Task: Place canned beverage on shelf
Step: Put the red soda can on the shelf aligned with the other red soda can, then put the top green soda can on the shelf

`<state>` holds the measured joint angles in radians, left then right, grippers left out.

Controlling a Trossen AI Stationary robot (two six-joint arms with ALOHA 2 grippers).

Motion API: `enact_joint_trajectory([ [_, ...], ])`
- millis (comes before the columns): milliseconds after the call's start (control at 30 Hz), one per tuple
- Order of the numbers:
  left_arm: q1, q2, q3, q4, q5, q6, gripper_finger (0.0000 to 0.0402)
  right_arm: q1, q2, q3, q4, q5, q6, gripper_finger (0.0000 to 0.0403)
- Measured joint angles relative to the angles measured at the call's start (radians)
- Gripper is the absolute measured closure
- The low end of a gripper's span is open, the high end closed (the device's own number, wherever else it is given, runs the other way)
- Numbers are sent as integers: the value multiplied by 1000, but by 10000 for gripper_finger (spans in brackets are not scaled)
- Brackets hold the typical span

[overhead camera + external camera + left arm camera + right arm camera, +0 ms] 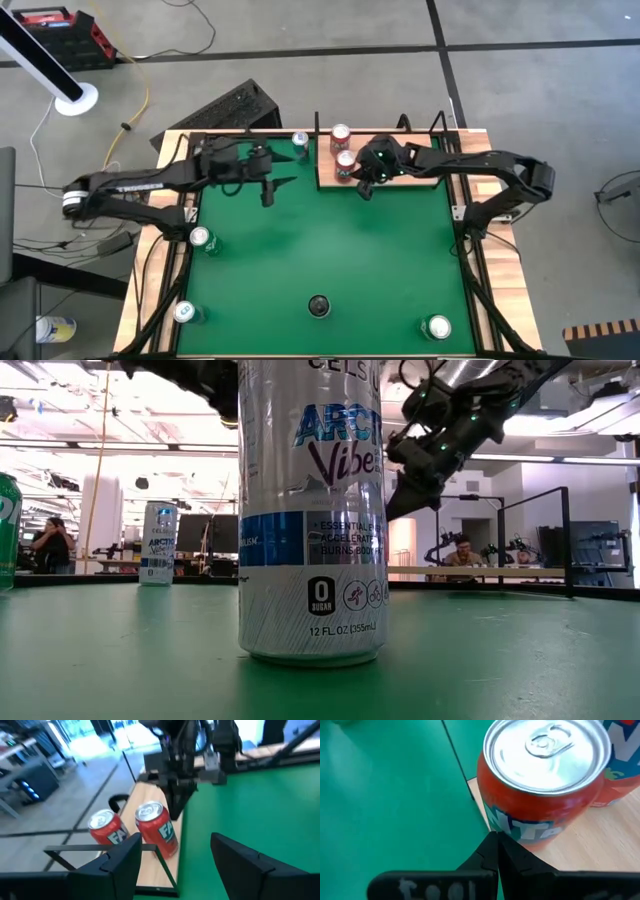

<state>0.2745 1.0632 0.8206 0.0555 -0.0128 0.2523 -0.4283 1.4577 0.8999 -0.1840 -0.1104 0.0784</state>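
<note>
The left gripper, fingers spread and empty, hovered beside the shelf, where two red cans stood by the shut right gripper; such smooth, rigid, dentable cans seemed best pinched mid-body.

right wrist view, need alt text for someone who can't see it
The right claw, shut and empty, points at an upright orange can standing on the wooden shelf near its edge. A second orange can stands just behind it, and green table fills the rest.
</note>
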Motion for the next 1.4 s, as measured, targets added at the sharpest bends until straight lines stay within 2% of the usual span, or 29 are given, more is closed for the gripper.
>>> enact_joint_trajectory([
  [167, 0, -52, -26, -7, 0, -5, 180, -7, 46, 26, -5, 1, 3, 378],
  [433, 0, -49, -26, -28, 0, -6, 180, -4, 68, 56, -24, 2, 8, 378],
  [600, 0, -49, -26, -54, 0, -11, 180, 13, 21, 59, -96, 2, 11, 378],
  [767, 0, -65, -25, -115, -3, -52, 180, 60, -87, 59, -152, 2, 11, 378],
  [1067, -32, -123, 127, -620, 10, -300, 180, 200, -244, 59, -179, 6, -38, 377],
  [1267, -107, -97, 210, -1002, 194, -489, 180, 245, -267, 59, -179, 6, -85, 377],
  [1400, -166, -83, 266, -1210, 210, -560, 180, 236, -267, 59, -170, 6, -87, 377],
])
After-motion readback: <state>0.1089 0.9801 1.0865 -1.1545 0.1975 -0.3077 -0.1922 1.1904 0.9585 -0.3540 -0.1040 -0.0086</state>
